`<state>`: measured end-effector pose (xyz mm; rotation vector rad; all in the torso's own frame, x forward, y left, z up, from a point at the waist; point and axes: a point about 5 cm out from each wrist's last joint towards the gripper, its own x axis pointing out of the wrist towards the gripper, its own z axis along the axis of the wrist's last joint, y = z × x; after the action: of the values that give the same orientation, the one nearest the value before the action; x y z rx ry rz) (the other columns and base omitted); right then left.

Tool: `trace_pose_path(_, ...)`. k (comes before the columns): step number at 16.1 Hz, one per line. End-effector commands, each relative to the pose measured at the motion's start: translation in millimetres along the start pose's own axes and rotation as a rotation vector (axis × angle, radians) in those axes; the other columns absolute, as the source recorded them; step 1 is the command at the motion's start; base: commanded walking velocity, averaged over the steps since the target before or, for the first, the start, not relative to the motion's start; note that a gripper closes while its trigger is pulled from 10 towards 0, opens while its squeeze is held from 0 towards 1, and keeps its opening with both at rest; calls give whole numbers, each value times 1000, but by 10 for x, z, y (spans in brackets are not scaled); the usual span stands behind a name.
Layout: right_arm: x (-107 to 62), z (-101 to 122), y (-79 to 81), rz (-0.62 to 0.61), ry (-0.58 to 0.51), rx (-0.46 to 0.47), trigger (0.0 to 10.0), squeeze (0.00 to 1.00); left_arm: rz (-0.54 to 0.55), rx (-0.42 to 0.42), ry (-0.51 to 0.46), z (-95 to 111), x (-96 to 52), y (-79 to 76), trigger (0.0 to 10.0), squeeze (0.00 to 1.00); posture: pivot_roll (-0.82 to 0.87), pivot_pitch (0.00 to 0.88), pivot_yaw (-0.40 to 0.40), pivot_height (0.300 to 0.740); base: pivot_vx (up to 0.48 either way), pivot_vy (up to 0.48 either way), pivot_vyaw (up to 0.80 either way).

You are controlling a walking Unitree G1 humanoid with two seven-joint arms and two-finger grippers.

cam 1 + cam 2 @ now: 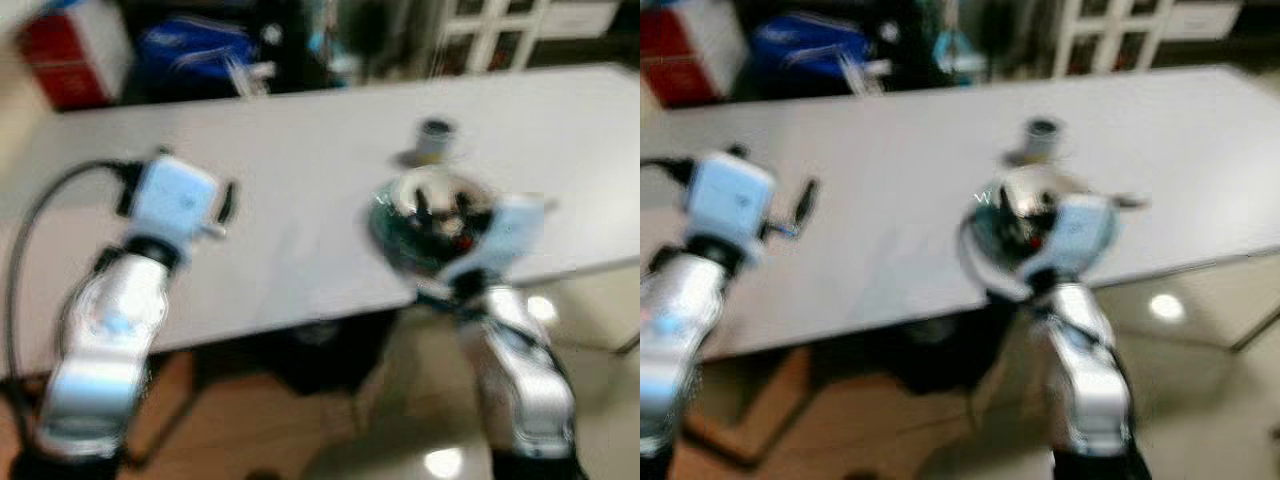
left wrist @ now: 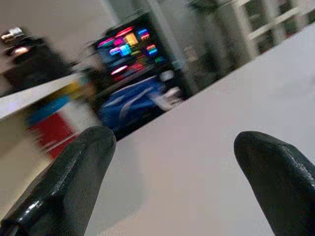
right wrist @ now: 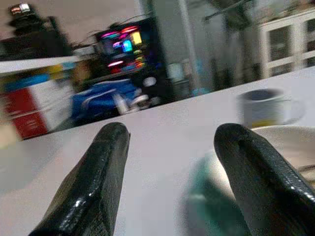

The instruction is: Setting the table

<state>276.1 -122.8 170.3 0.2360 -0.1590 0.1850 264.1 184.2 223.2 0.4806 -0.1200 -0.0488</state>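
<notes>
Table [image 1: 300, 190]: long, flat and pale grey, with a smooth plain top. It runs across the middle of the head views (all a bit blurry).
Bowl [image 1: 395, 235]: round and dark green, with a white dish in it. It sits near the table's front edge, right of centre in the left eye view. The small dark and red bits in front of it are parts of the right gripper.
Mug [image 3: 263, 107]: a short white cup with a curved handle. It stands on the table just behind the bowl.
Left gripper [image 2: 172, 182]: two thick, shiny black fingers [image 2: 74, 177] spread wide apart, holding nothing. It hangs over the bare table at the left of the left eye view.
Right gripper [image 3: 170, 172]: its two glossy black fingers [image 3: 98, 177] are also spread apart, with nothing between them. It sits just at the bowl's near side.
Arms: silver and rounded, with pale blue blocks at the wrists.
Back of room: a red and white box [image 1: 75, 50] at the upper left and a blue bag [image 1: 195, 50] beside it.
</notes>
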Motion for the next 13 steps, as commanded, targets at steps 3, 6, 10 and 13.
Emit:
trace_pose_path(3, 32, 31, 35, -3, 16, -139, 10000, 0, 40, -59, 116, -331, 5, -20, 10000, 0, 110, 0, 57, 740, 0, 480, 267)
trace_pose_path(6, 35, -72, -20, 44, 98, -176, 10000, 0, 40, -46, 159, -452, -137, -100, 10000, 0, 119, 0, -23, 740, 0, 480, 800)
trace_pose_path(10, -3, -228, -146, -68, 162, 3, 10000, 0, -12, -32, 125, -438, -80, -136, 10000, 0, 89, 0, -21, 740, 0, 480, 600)
trace_pose_path(13, -43, -262, -98, -19, 186, -7, 10000, 1000, -36, -141, 140, -438, -79, -200, 10000, 1000, 93, 0, -1, 740, 0, 480, 0)
